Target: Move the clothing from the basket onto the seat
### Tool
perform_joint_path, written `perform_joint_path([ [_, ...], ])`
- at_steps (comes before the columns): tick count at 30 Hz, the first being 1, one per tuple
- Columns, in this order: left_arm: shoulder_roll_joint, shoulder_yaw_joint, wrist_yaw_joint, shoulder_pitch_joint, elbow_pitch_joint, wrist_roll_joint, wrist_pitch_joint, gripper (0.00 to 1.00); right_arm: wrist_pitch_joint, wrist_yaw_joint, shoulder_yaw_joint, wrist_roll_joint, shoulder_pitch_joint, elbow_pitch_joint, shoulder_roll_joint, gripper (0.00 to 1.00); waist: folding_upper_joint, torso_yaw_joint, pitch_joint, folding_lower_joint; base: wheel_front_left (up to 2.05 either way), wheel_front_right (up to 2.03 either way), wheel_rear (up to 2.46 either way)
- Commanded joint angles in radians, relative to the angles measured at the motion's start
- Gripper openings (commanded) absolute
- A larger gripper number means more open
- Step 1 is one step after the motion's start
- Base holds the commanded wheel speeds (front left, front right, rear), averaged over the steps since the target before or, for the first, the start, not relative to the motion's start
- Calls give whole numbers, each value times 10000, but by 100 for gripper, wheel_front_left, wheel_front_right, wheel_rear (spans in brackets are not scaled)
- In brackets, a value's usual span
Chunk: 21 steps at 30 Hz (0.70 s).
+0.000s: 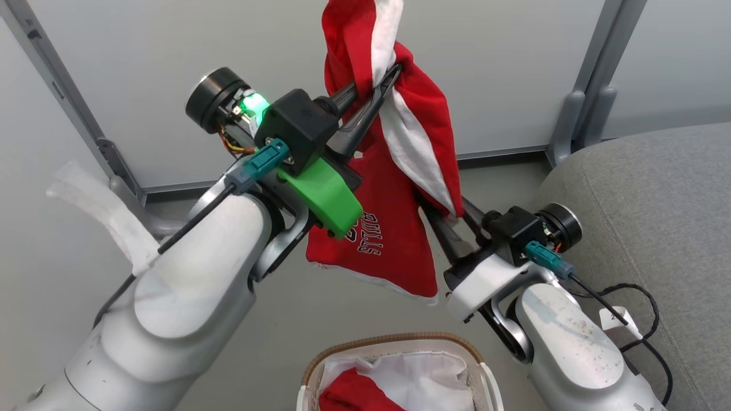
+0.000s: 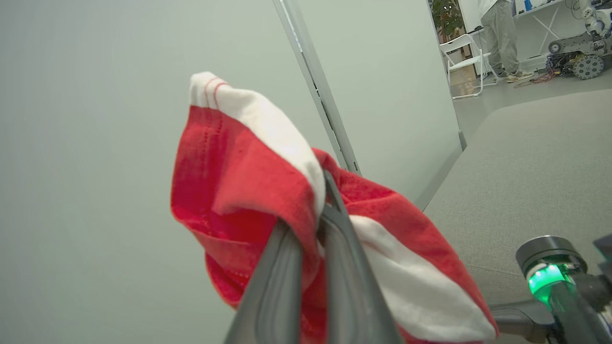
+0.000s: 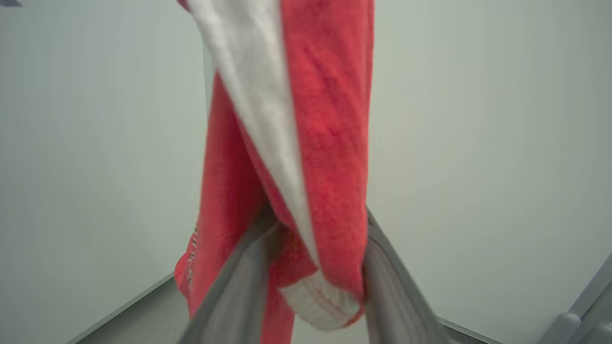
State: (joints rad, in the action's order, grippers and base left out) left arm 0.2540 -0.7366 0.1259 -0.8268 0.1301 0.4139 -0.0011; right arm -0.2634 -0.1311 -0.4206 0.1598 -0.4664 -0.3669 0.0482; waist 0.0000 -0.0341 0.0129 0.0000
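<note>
A red garment with white panels and white letters (image 1: pixel 411 131) hangs in the air above the basket (image 1: pixel 394 339). My left gripper (image 1: pixel 382 77) is shut on its upper part, and the cloth bunches over the fingers in the left wrist view (image 2: pixel 239 181). My right gripper (image 1: pixel 442 208) reaches into its lower fold from the right. Its fingers stand apart on either side of that fold (image 3: pixel 325 119). A second red garment (image 1: pixel 354 394) lies in the basket on the white liner (image 1: pixel 422 371). The grey seat (image 1: pixel 645 188) is at the right.
Pale partition panels with grey posts (image 1: pixel 594 85) stand behind. A black cable (image 1: pixel 645 319) lies on the seat's near edge. Far off, a person (image 2: pixel 502 38) stands by a white folding chair (image 2: pixel 466 57) and a wheeled machine (image 2: pixel 583 52).
</note>
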Motion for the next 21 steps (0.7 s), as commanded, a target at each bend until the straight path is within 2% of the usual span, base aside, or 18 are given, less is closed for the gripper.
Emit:
perform_joint_path([
  [1,13,31,-77,231,-70,51,-47,0,-21,7,55,110,-64,-39,39,0,0,-17,35,0,0,0,0],
  [5,73,148,-283,681,-66,272,-217,0,-21,7,135,151,53,-7,39,0,0,6,83,0,0,0,0],
  [7,77,212,-399,985,34,432,-345,41,-21,7,220,171,122,40,40,0,0,33,97,0,0,0,0],
  [9,94,261,-513,1330,149,516,-571,100,-21,7,319,204,203,75,40,0,0,73,111,0,0,0,0],
  [21,-196,236,-919,3506,1316,1081,-2070,100,-21,7,1115,71,392,244,39,0,0,231,146,0,0,0,0],
])
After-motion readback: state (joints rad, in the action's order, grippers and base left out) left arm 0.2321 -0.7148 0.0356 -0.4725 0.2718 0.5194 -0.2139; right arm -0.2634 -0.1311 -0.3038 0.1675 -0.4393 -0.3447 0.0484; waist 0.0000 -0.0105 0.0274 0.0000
